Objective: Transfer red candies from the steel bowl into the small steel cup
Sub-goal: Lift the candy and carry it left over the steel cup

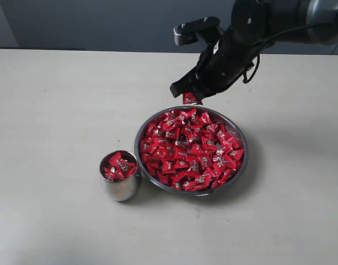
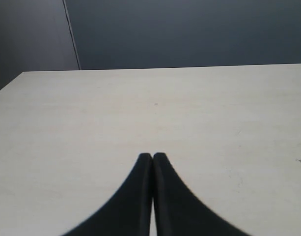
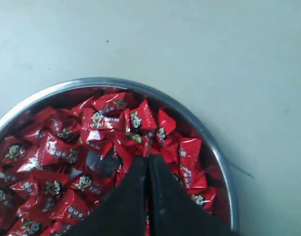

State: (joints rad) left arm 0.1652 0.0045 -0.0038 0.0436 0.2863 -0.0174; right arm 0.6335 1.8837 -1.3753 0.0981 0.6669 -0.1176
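small steel cup: one, nearest, upright on the desk, just beside the bowl's near-left rim.
candies in the cup: about four or five wrappers show on top. They reach close to the rim, and any underneath are hidden.
steel bowl: one, behind and to the right of the cup.
red candies in the bowl: dozens, heaped across the whole dish, too many to count.
right fingers: clenched, held above the bowl's far rim.
red candy: one, apparently pinched at the tips of the right fingers, clear of the heap.
left fingers: pressed together on nothing, over bare desk. They are out of the exterior view, so I cannot place them relative to the bowl.
progress: early by share, since only a few candies are moved and the bowl looks nearly full. The cup has little room left.
step in hand: probably carrying this candy across to the cup.
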